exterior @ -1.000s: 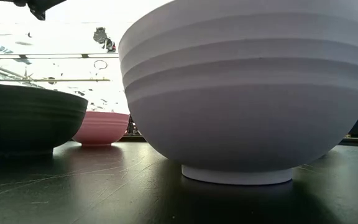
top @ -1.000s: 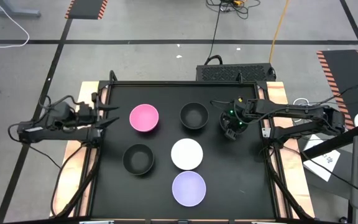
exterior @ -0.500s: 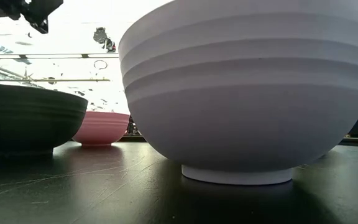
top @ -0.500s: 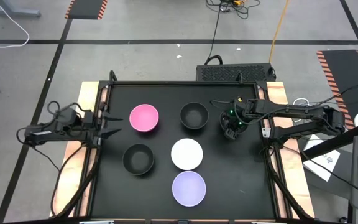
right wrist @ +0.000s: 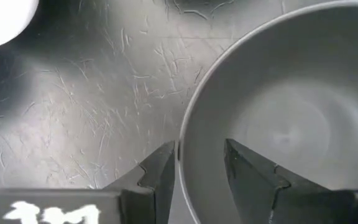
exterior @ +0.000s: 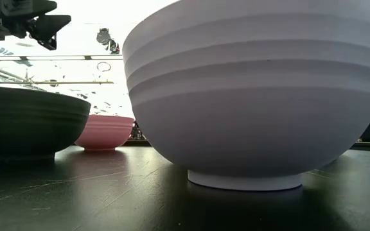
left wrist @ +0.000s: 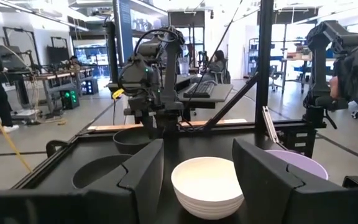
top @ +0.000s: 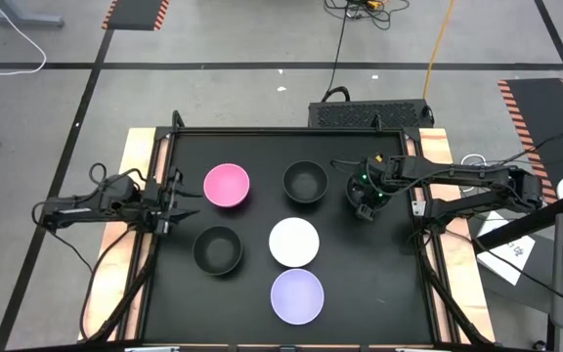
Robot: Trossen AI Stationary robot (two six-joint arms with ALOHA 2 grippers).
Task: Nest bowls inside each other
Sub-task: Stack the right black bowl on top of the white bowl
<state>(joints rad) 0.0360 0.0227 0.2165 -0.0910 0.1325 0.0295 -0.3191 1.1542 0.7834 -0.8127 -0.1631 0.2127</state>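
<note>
On the black table (top: pixel 399 293), each on its foot, stand a pink bowl (top: pixel 227 186), two black bowls (top: pixel 305 181) (top: pixel 218 249), a white bowl (top: pixel 293 242) and a lavender bowl (top: pixel 296 296). My right gripper (top: pixel 365 200) points steeply down over a third black bowl (right wrist: pixel 278 124) at the right and mostly hides it from above. It (right wrist: pixel 197 155) is open, one finger outside the rim (right wrist: pixel 180 146) and one inside. My left gripper (top: pixel 182 196) hangs open and level at the table's left edge, left of the pink bowl, with nothing between its fingers.
A raised frame (top: pixel 262 130) runs round the table, with wooden strips (top: pixel 130 176) outside it at left and right. In the low view the lavender bowl (exterior: pixel 255 96) fills the foreground. Bare tabletop lies at the near left and near right.
My left gripper has sunk toward the table at the left edge and has tipped up to level, staying open. My right gripper and all the bowls have kept still.
</note>
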